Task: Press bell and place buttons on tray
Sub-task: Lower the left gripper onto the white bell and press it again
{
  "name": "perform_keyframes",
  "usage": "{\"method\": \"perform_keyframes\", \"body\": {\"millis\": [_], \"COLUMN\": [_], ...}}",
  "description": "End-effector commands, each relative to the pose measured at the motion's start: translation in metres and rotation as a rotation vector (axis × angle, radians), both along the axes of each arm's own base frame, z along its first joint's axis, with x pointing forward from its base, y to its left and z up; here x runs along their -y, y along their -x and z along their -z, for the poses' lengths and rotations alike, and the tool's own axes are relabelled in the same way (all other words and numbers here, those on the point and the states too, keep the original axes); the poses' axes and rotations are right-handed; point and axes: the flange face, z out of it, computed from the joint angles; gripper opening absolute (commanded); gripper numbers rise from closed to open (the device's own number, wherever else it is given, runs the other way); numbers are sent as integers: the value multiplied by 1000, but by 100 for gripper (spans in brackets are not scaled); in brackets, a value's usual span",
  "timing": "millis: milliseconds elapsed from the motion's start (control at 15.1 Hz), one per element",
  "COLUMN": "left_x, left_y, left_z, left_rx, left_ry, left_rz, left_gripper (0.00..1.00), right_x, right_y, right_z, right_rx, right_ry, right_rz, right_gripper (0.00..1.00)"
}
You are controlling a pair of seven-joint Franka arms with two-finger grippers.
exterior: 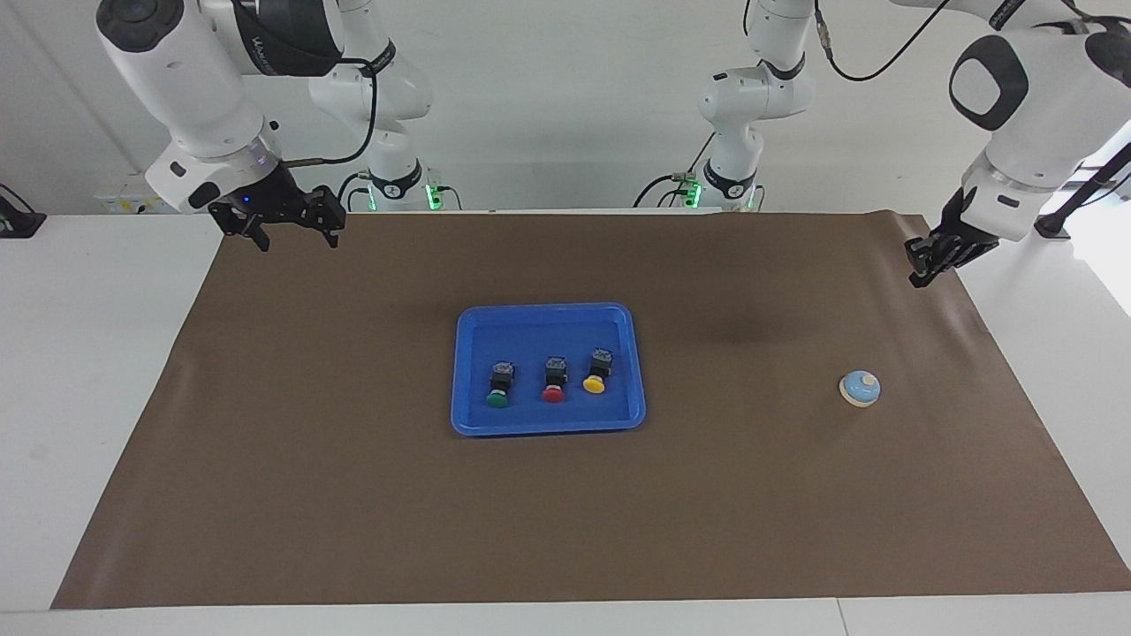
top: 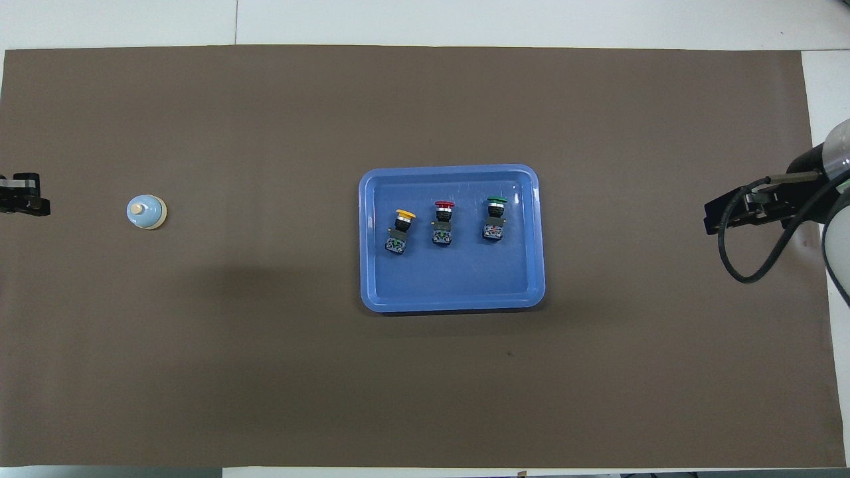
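Blue tray (exterior: pixel 466 371) sits mid-mat on the brown mat (exterior: pixel 353 495), long side running along the table's length.

3 buttons lie in the tray in a row, each on its side, black body toward the robots and cap pointing away from them:
- green button (exterior: pixel 498 389) at the right arm's end of the row
- red button (exterior: pixel 554 384) in the middle
- yellow button (exterior: pixel 596 374) at the left arm's end, its body tilted slightly off the line of the other 2

In the overhead view the same row reads yellow (top: pixel 400 230), red (top: pixel 443 223), green (top: pixel 495 218), spaced apart and not touching each other or the rim (top: pixel 451 170).

Bell (exterior: pixel 860 389) stands upright on the mat toward the left arm's end, well apart from the tray — at about 9 o'clock from it in the overhead view (top: pixel 146 212).

Left gripper (exterior: pixel 937 258) hangs in the air over the mat's edge at the left arm's end; whether its fingers are apart or together I cannot tell. It holds nothing visible.

Right gripper (exterior: pixel 292 231) hangs over the mat near the middle of its edge at the right arm's end, at about 10 o'clock from the tray in the facing view — fingers apart, empty.
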Motion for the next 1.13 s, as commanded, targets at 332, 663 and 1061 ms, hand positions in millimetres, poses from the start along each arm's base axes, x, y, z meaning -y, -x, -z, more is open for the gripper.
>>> {"method": "perform_keyframes", "body": {"millis": [332,663,1061], "left_x": [-21,-13,-11], "left_y": [-42,-50,-33], "left_z": [139,184,213], "left_rx": [22,11,-12], "left_ry": [-23,-29,-26], "left_rz": [-16,4,7], "left_gripper": [0,0,0], "right_x": [1,1,1], "right_y": [5,5,5], "right_z": [-2,-2,-2], "right_rx": [5,5,5], "right_ry": [-16,-16,-16], "right_rz": [-14,-14,-14], "right_gripper": [100,100,100]}}
